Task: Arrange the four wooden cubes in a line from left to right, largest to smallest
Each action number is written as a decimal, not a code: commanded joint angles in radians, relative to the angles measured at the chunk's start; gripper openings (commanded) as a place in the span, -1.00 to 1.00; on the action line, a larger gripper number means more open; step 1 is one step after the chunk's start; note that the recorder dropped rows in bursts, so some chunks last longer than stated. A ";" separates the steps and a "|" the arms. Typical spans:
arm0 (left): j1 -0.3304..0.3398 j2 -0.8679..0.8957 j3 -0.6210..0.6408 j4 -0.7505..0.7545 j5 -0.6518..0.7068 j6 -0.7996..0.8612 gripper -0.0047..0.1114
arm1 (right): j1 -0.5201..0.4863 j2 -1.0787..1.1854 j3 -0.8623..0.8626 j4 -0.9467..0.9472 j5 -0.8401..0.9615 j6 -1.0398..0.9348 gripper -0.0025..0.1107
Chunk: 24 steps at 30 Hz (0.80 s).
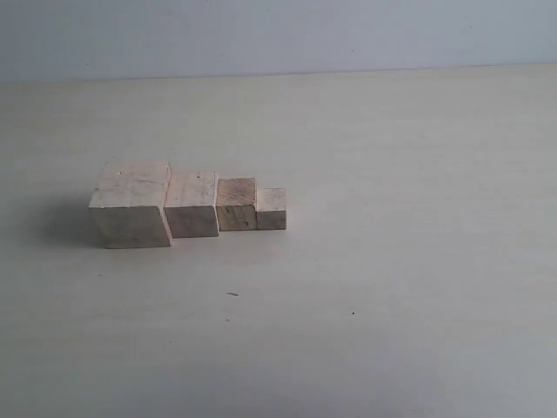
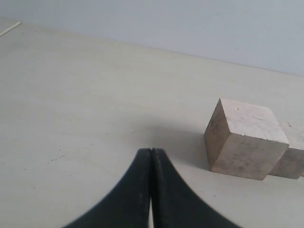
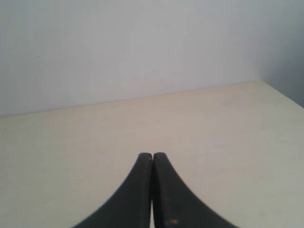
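Four pale wooden cubes stand in a touching row on the table in the exterior view: the largest cube (image 1: 130, 205) at the left, then the second cube (image 1: 191, 205), the third cube (image 1: 236, 205) and the smallest cube (image 1: 271, 209) at the right. Neither arm shows in that view. In the left wrist view the largest cube (image 2: 244, 138) stands apart from my left gripper (image 2: 151, 151), which is shut and empty; a slice of the second cube (image 2: 292, 159) shows behind it. My right gripper (image 3: 152, 155) is shut and empty over bare table, with no cube in its view.
The pale table (image 1: 392, 261) runs back to a light grey wall (image 1: 278, 35). A small dark speck (image 1: 232, 294) lies in front of the row. In the right wrist view the table's far corner (image 3: 266, 83) meets the wall.
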 commanded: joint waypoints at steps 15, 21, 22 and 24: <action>-0.008 -0.005 0.003 -0.003 -0.001 -0.001 -0.92 | -0.004 -0.093 0.103 -0.008 0.068 -0.011 -0.96; -0.008 -0.005 0.003 -0.003 -0.001 -0.001 -0.92 | -0.004 -0.093 0.103 -0.008 0.068 -0.011 -0.96; -0.008 -0.005 0.003 -0.003 -0.001 -0.001 -0.92 | -0.004 -0.093 0.103 -0.008 0.068 -0.011 -0.96; -0.008 -0.005 0.003 -0.003 -0.001 -0.001 -0.92 | -0.004 -0.093 0.103 -0.008 0.068 -0.011 -0.96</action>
